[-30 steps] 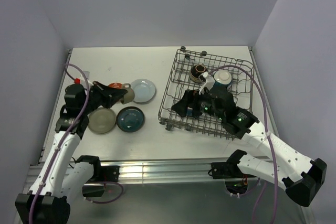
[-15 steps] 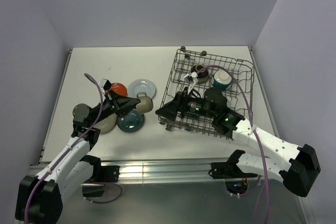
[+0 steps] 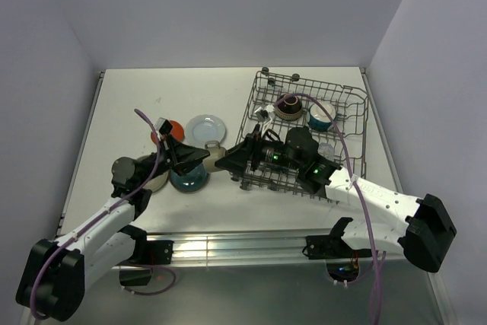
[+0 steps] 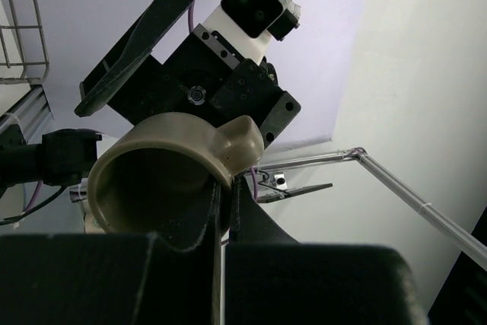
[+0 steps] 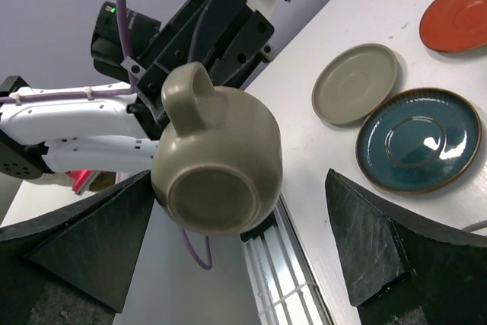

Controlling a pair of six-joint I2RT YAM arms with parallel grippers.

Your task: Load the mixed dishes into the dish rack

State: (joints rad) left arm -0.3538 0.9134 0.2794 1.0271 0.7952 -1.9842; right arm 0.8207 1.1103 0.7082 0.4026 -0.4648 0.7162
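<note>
My left gripper (image 3: 201, 155) is shut on the rim of a grey-beige mug (image 3: 214, 148) and holds it in the air, left of the dish rack (image 3: 262, 89). In the left wrist view my fingers (image 4: 224, 211) pinch the mug's wall (image 4: 163, 165). My right gripper (image 3: 228, 162) faces the mug, open. In the right wrist view the mug (image 5: 217, 161) sits bottom-first between my spread fingers (image 5: 76, 241), which do not touch it. A brown bowl (image 3: 289, 106) and a cream/teal bowl (image 3: 322, 116) sit in the rack.
On the table under the arms lie a red-orange plate (image 3: 170, 129), a pale blue plate (image 3: 207, 125), a dark teal plate (image 3: 189, 176) and a grey-beige plate (image 3: 152, 178). Three of them show in the right wrist view: red-orange (image 5: 456, 5), grey-beige (image 5: 355, 83), teal (image 5: 418, 138).
My left gripper has carried the mug to the right, toward the rack. My right gripper has come left out of the rack and now faces the mug.
</note>
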